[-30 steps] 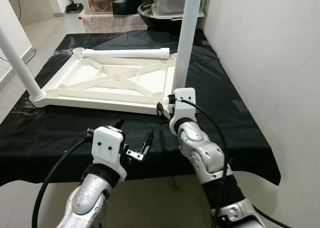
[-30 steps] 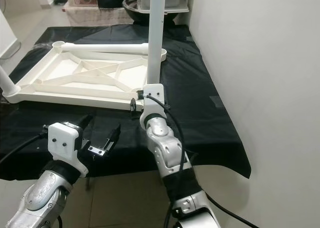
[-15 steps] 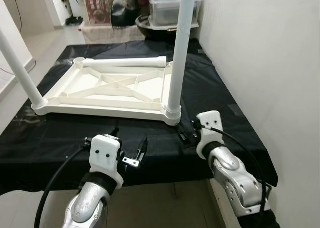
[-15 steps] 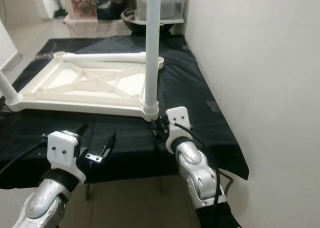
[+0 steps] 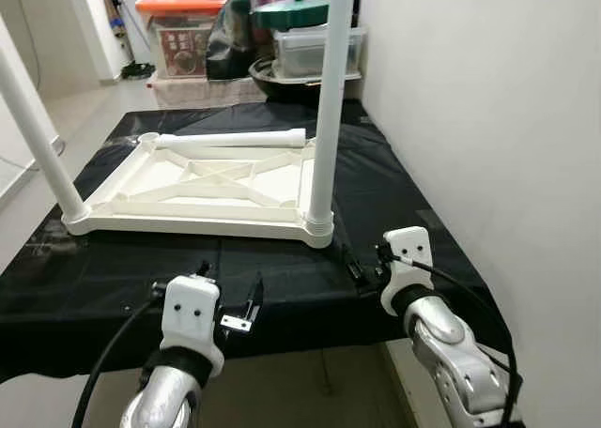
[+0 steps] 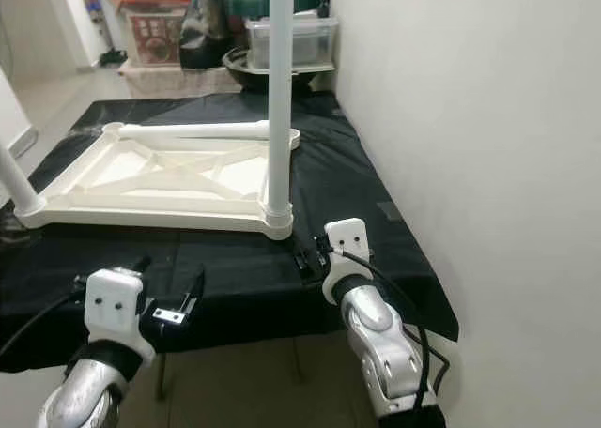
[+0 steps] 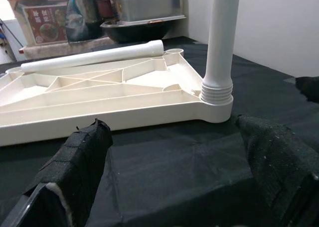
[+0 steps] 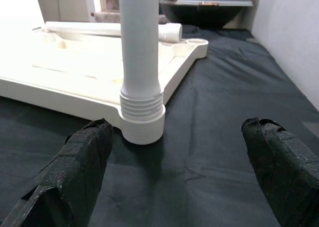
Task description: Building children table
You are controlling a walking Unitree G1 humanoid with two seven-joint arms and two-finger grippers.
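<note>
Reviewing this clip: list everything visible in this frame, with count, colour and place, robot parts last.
Tabletop: one, white, upside down on the black cloth.
Upright legs: two, white, near right corner and near left corner.
Loose leg: one, white, lying along the tabletop's far edge.
Storage boxes: several, clear and orange-lidded, beyond the cloth.
Wall: white, right.
Left gripper: open, over the cloth's near edge.
Right gripper: open, near the right leg's base.
</note>
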